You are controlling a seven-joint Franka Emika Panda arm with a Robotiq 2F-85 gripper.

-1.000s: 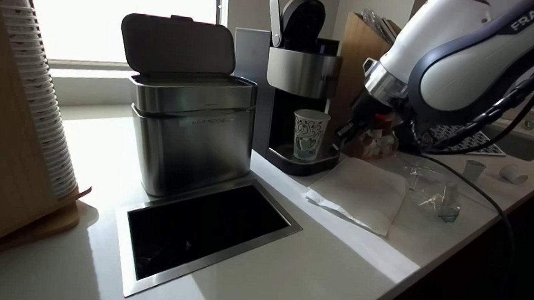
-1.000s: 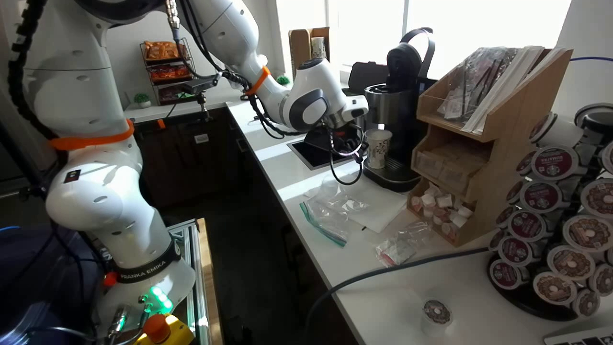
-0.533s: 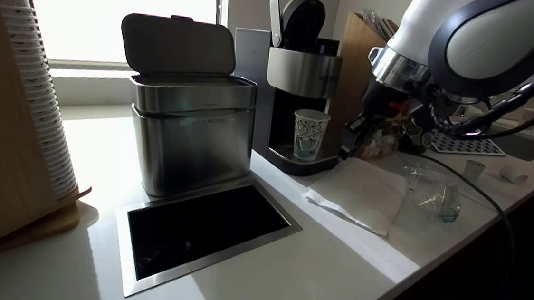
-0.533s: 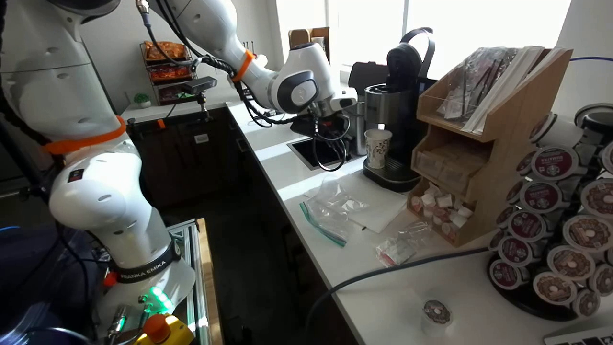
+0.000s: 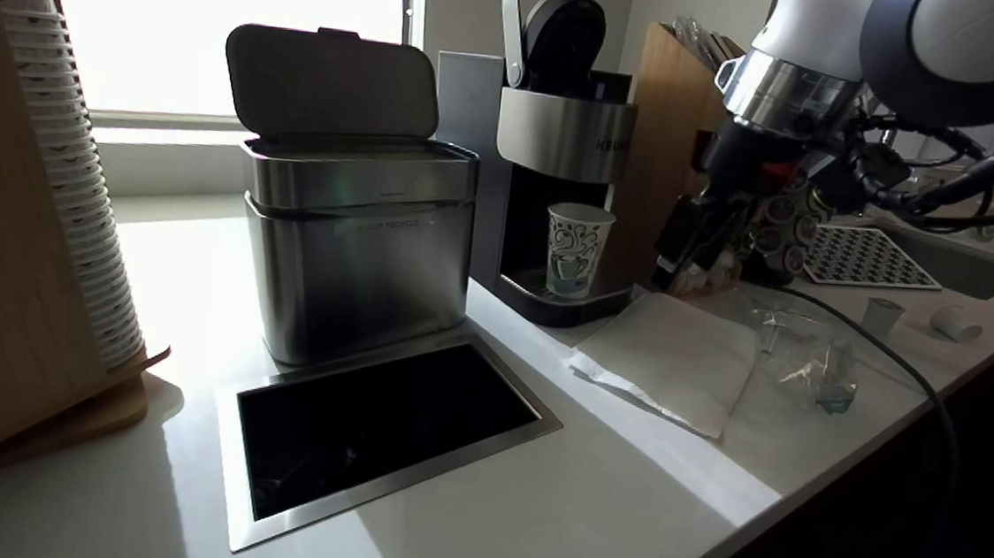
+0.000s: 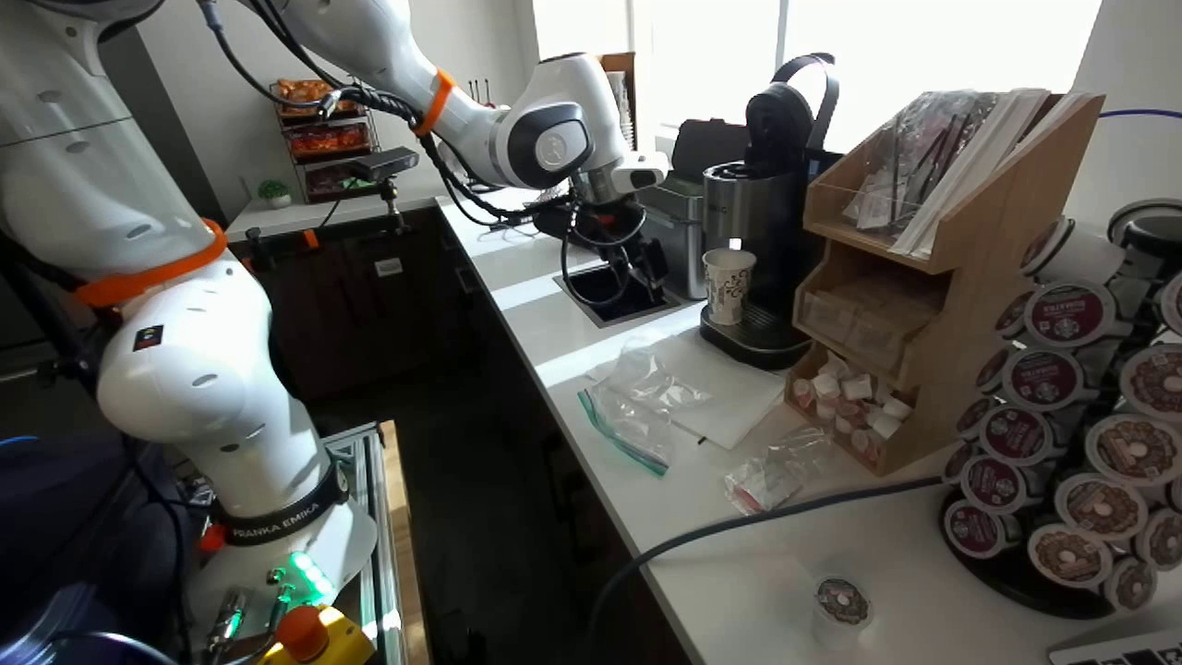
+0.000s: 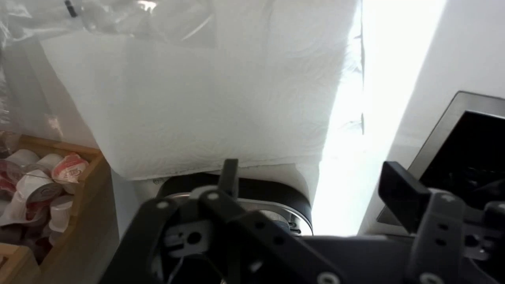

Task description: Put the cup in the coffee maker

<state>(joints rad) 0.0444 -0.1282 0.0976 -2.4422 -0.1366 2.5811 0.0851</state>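
Observation:
The cup (image 5: 577, 250), white with a greenish print, stands upright on the drip tray of the coffee maker (image 5: 566, 138), beneath its silver band. Both exterior views show the cup (image 6: 729, 286) there, near the tray's front. The lid of the coffee maker (image 6: 785, 129) is raised. Clear of the cup, my gripper (image 5: 665, 266) hangs in front of the machine, above the counter. In the wrist view its fingers (image 7: 402, 193) are spread wide, nothing between them, so the gripper (image 7: 313, 177) is open. A finger there covers much of the coffee maker's base (image 7: 272, 187).
A steel bin (image 5: 357, 259) with raised lid stands beside the machine, behind a framed counter opening (image 5: 394, 457). A paper towel (image 5: 677, 355) and plastic bag (image 6: 628, 416) lie in front. A wooden organizer (image 6: 979, 296) and pod rack (image 6: 1090, 462) stand along the counter.
My gripper has backed away from the cup and coffee maker, out over the counter, and its jaws have spread. The cup has stayed in place on the tray.

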